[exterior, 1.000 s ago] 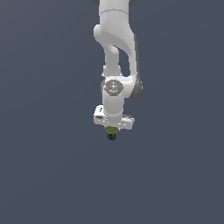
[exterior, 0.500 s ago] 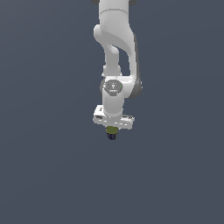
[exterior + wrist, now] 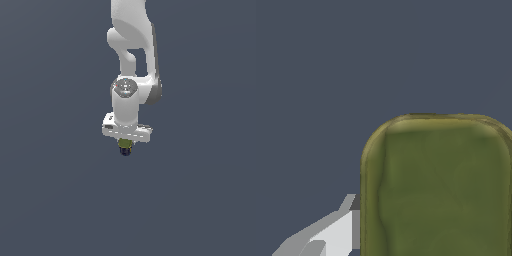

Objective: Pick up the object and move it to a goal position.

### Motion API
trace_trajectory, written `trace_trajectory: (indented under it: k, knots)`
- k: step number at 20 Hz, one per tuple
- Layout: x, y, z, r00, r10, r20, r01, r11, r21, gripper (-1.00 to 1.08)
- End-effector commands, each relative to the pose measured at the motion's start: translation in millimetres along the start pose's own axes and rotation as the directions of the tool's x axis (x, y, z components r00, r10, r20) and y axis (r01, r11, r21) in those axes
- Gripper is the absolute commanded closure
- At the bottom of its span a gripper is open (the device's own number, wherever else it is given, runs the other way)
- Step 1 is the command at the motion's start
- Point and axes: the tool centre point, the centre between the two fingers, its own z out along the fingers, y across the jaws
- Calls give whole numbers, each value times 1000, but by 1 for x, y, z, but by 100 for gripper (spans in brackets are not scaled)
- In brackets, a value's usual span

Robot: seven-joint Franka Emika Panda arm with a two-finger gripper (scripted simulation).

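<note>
Exterior view: the white arm [image 3: 131, 55] is seen hanging from above against a plain dark grey-blue ground [image 3: 55, 200]; the gripper [image 3: 126, 148] is pointed straight down; the tin can [image 3: 125, 147] is seen directly beneath the white gripper body, touching it, with only a small part of the can showing; an olive-green band is seen uppermost and a dark navy part below it; the can is narrower than the gripper body above it. Its long axis cannot be judged from this view, so little of it being exposed.

Wrist view: the olive-green top of the tin can [image 3: 441, 185] is seen close to the camera as a rounded rectangle with a raised rim; its long axis is seen to run away from the frame edge that cuts it; one white and grey finger [image 3: 331, 235] is seen against the can's long side, touching it; the opposite finger is out of frame. The jaws are narrowed onto the can, which is held between them. No container is shown.
</note>
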Motion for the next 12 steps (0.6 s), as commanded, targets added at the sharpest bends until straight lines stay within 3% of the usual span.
trace_trajectory:
  k: [1,12]
  knots:
    - [3,5,-22,1000,0,-5,0,1000,1,108]
    - [11,35,-141,1000,1,-5,-1,1000,2,108]
